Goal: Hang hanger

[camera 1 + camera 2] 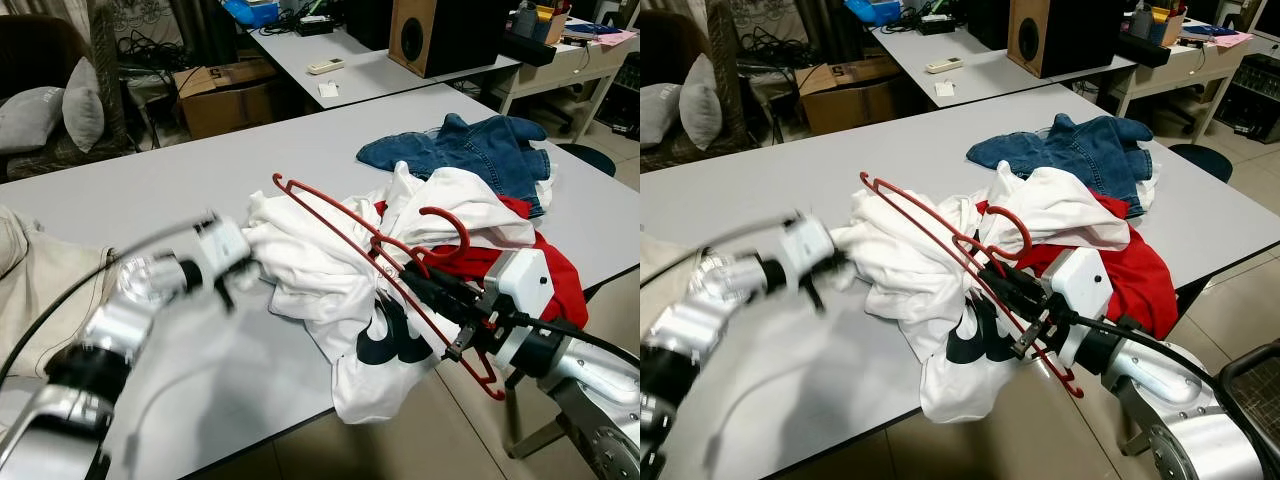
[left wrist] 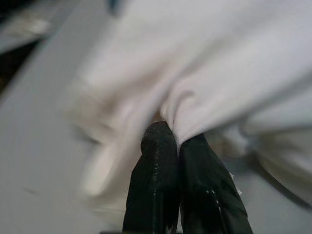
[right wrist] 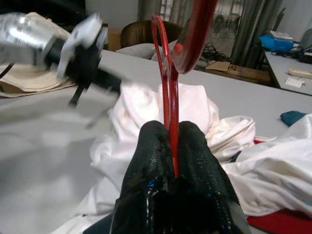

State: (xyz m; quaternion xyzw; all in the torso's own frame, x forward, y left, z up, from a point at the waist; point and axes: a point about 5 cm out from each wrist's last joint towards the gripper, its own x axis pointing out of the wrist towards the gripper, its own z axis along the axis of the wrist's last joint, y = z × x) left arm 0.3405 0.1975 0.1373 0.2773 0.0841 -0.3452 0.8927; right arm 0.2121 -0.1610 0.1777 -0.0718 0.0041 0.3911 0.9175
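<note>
**A:** Right gripper (image 3: 168,146) is clamped on the red hanger (image 1: 385,262), fingers pinched on its bar near the hook end. The hanger rides up off the pile, its long arm slanting back over the white shirt (image 1: 320,262) on the grey table (image 1: 180,190). Left gripper (image 2: 178,146) has its fingers pressed together on a fold of that same shirt, at the pile's left edge. That arm is blurred, so we're mid-motion there.

**B:** Biggest risk?

**A:** We judge it's the pile. White shirt, red garment (image 1: 545,262) and denim jacket (image 1: 470,150) all overlap, and part of the white shirt already hangs over the near table edge. If we pull with the left while the hanger arm is snagged in cloth, the lot could slide to the floor.

**B:** And the hanger itself?

**A:** We hold it by a thin bar with two narrow fingers. Any sideways load from fabric drag could twist it in the grip or pop it out.

**B:** Smaller stuff?

**A:** The left pinch looks like a shallow fold, so it could slip free. Can't tell whether the hanger tip is inside the shirt or just resting on top. If it's on top, we'd be threading nothing.
</note>
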